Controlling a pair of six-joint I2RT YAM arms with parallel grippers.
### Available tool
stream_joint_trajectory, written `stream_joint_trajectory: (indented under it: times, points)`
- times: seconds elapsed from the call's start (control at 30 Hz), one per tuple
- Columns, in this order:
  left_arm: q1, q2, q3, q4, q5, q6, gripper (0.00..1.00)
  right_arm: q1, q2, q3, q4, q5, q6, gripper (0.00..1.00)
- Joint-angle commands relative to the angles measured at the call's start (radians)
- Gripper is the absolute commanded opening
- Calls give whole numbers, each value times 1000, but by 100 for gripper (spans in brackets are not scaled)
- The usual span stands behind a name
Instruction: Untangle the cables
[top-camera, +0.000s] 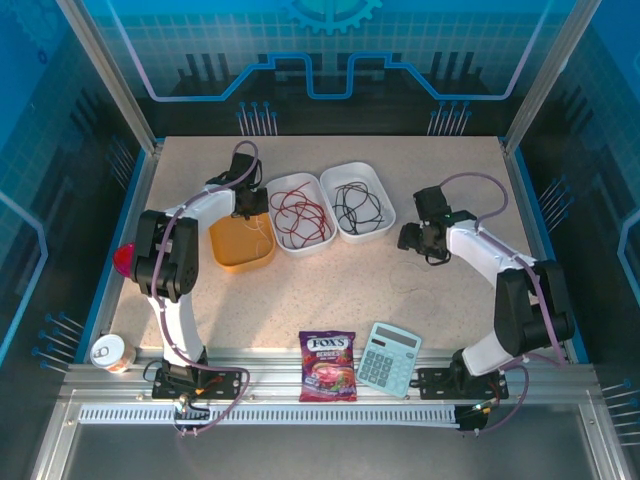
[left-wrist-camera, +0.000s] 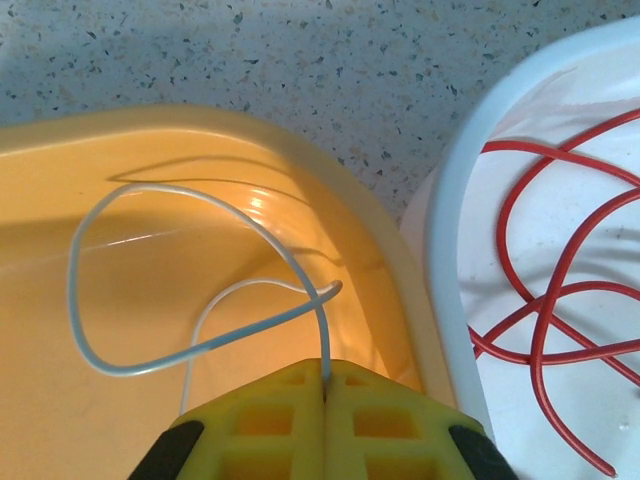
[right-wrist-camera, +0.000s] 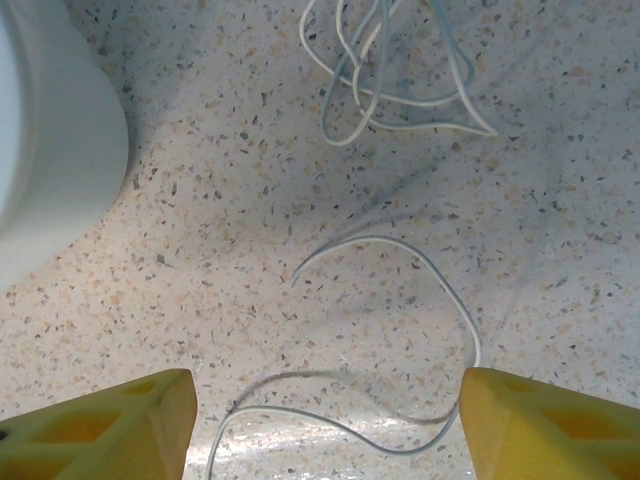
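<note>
My left gripper (left-wrist-camera: 326, 375) is shut on a pale whitish cable (left-wrist-camera: 150, 195), whose loops hang into the yellow tray (left-wrist-camera: 60, 140). From above, this gripper (top-camera: 250, 200) hovers over the back edge of the yellow tray (top-camera: 222, 262). Red cables (top-camera: 300, 212) lie in the white tray (top-camera: 283, 246) beside it, and black cables (top-camera: 357, 205) fill a second white tray (top-camera: 338, 170). My right gripper (right-wrist-camera: 325, 410) stands open just above the table, a loose pale cable (right-wrist-camera: 450, 290) curving between its fingers. A small knot of pale cables (right-wrist-camera: 380, 100) lies just beyond.
A candy bag (top-camera: 327, 366) and a calculator (top-camera: 388, 358) lie at the near edge between the arm bases. A small can (top-camera: 112, 352) stands at the near left corner. A white tray's rim (right-wrist-camera: 50, 150) is close on the right gripper's left.
</note>
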Motion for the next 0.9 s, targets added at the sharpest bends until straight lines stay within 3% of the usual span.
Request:
stream_joint_trajectory:
  times: [0.0, 0.33, 0.6, 0.87]
  points:
    - [5, -69, -15, -41, 6, -32, 3, 14, 32, 41, -40, 49, -1, 70]
    - [5, -205, -85, -80, -24, -39, 24, 8, 90, 94, -77, 93, -6, 67]
    - [5, -382, -190, -103, -55, -63, 41, -55, 50, 103, -84, 74, -46, 68]
    - [4, -579, -276, -113, -3, -99, 79, -123, 112, 221, -98, 35, -111, 65]
